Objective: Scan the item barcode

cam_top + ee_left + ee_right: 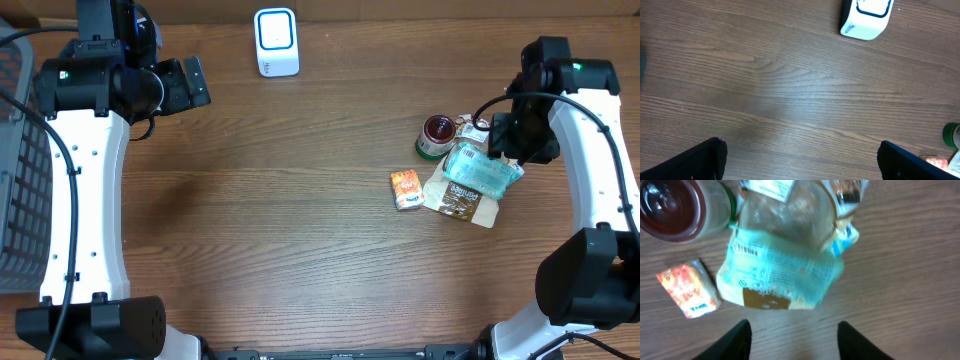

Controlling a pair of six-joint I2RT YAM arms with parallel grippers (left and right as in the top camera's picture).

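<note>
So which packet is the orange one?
The smallest packet, at the left end of the group; the bigger ones are a light blue bag and a brown pouch.

A white scanner (276, 42) trimmed in blue, on a brown wood-grained table (300, 220). A pale teal bag (480, 170) with white print; a tan-and-brown pouch (462, 204); an orange packet (405, 189); a jar (437, 133), dark red lid, green label; a grey mesh basket (20, 180).
</note>
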